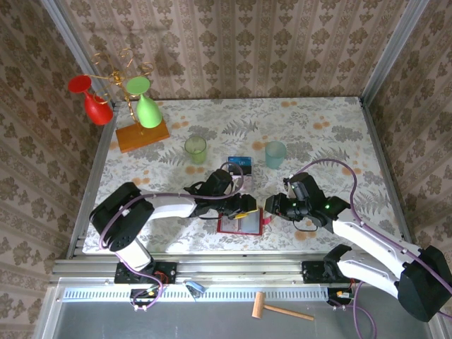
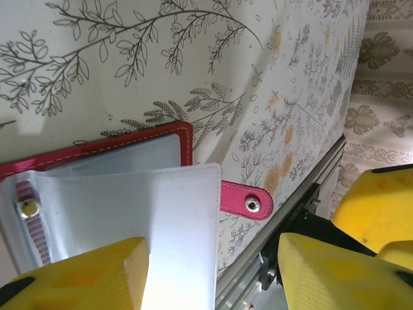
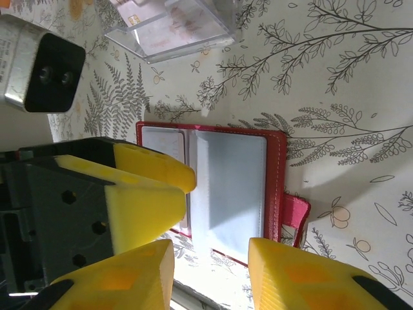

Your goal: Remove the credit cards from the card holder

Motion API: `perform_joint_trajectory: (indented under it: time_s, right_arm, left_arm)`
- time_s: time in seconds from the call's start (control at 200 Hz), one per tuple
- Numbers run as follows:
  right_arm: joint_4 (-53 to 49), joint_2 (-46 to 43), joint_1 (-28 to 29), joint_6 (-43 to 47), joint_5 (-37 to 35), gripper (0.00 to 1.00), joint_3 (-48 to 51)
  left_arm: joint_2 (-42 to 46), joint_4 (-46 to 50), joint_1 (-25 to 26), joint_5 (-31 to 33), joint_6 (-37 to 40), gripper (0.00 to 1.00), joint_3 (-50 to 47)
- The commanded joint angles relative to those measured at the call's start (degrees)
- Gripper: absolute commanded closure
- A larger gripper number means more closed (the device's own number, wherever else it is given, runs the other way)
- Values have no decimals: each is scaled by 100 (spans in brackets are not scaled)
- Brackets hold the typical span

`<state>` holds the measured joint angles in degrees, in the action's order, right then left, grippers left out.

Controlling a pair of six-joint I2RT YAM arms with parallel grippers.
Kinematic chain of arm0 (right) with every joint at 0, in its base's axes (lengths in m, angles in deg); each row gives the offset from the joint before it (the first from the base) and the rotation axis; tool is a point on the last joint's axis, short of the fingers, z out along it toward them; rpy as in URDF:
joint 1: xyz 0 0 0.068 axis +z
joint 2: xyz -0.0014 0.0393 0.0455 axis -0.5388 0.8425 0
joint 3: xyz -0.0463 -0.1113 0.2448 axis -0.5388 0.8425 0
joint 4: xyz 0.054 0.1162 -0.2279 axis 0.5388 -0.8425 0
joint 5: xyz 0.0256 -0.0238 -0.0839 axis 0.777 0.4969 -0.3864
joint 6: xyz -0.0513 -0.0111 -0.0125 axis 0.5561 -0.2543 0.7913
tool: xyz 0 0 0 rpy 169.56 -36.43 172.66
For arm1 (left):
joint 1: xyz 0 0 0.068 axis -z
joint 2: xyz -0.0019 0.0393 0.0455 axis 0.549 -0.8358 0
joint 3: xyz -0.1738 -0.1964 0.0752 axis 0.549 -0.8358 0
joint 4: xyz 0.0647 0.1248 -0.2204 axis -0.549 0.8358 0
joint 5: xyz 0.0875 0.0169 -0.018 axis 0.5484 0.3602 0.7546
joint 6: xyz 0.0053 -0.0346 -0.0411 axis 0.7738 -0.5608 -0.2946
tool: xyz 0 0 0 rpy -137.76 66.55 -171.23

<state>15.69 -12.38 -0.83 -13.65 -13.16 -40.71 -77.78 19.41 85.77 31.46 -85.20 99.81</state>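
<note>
Red card holder (image 1: 240,224), open flat near the front edge of the counter (image 1: 318,134), between the two tools. Shows greyish clear pockets framed in stitched red. Long axis left to right, small red tab (image 3: 295,219) pointing right. Left tool (image 2: 213,255) wide, one finger (image 2: 77,274) over a clear pocket. Right tool (image 3: 211,248) part open, above the holder. Pale card (image 3: 145,13) with gold chip farther back.

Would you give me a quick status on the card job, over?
Left gripper open at the wallet, pocket raised. Right gripper open over wallet. Blue card out, near teal cup. Grippers close together.
</note>
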Motion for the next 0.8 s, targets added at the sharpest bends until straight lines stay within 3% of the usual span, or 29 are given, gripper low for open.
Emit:
perform_joint_trajectory:
  time_s: [0.0,0.795]
  right_arm:
    - [-186,-112,-35,54,-107,65,70]
    - [449,628,21,-126,395,67,-81]
  left_arm:
    - [-126,-226,51,-148,-145,43,119]
    - [422,-314,-278,4,-105,44,-402]
